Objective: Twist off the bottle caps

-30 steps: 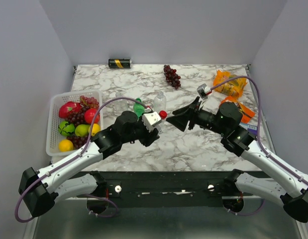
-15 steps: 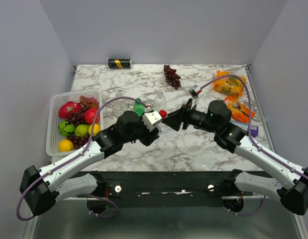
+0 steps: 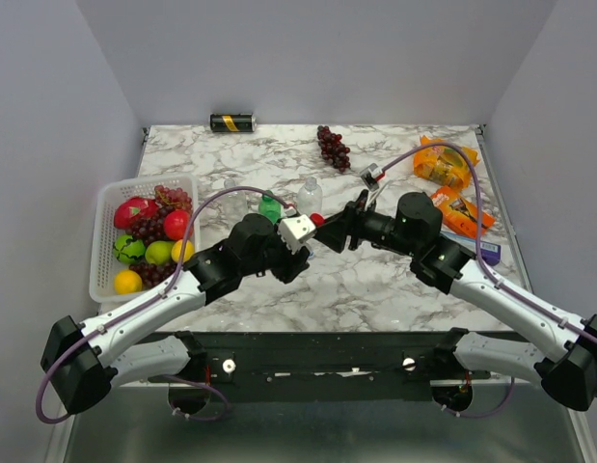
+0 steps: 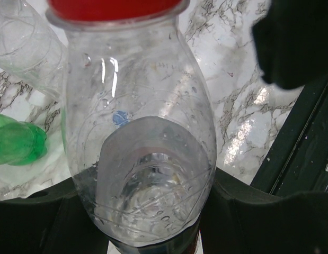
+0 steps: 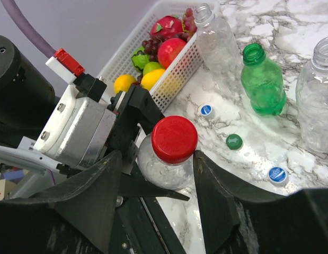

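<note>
Red-capped bottle point(image 5: 165, 172), a clear plastic one, is held in the air above the near part of the marble table point(image 3: 394, 280), clamped around its body by the left gripper point(image 4: 148, 217). The right gripper point(image 5: 158, 159) has its jaws apart, one on each side of the red cap point(image 5: 174, 138), with a gap visible on only one side, so it grasps nothing yet. For this step I think the jaws should close squarely on the side of the cap, not on the neck, and then turn around the axis of the bottle while the left gripper stops the body from rotating. The thin wall may deform if it is pressed too hard. The held bottle looks empty, with only droplets inside. A green bottle point(image 5: 262, 84), a slim clear bottle point(image 5: 216, 39) and a wider clear bottle point(image 5: 320, 100) stand open and also seem empty, and three loose caps point(image 5: 233, 141) lie on the table near them. The white basket point(image 5: 177, 71) holds fruit: grapes, a red apple, lemons and some green fruit.
</note>
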`<state>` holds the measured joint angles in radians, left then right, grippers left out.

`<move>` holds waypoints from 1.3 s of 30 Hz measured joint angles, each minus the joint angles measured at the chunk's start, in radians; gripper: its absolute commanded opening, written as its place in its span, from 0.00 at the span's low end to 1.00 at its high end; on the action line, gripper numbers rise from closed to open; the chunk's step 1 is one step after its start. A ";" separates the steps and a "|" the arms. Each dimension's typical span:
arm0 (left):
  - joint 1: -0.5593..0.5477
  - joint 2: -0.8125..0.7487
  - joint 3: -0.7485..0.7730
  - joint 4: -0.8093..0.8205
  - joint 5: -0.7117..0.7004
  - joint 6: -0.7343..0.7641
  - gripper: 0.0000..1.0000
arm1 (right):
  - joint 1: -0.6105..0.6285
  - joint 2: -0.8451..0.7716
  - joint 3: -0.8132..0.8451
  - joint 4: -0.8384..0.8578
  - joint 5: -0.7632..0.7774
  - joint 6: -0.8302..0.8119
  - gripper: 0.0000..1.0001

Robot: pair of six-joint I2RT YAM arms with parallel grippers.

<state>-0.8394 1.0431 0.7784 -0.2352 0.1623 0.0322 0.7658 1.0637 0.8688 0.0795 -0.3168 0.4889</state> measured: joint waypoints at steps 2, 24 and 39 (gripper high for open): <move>0.000 0.005 0.000 0.000 0.000 0.000 0.36 | 0.000 0.009 0.005 -0.004 0.006 -0.002 0.63; -0.009 0.029 0.016 -0.002 0.057 0.003 0.36 | -0.010 0.047 0.030 -0.011 0.000 -0.073 0.18; 0.006 -0.004 0.017 -0.007 0.759 0.032 0.38 | -0.120 -0.083 -0.031 0.087 -0.752 -0.323 0.21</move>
<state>-0.8337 1.0393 0.7952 -0.2424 0.9215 0.0643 0.6460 0.9810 0.8379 0.1665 -1.0687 0.1658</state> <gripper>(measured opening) 0.618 0.421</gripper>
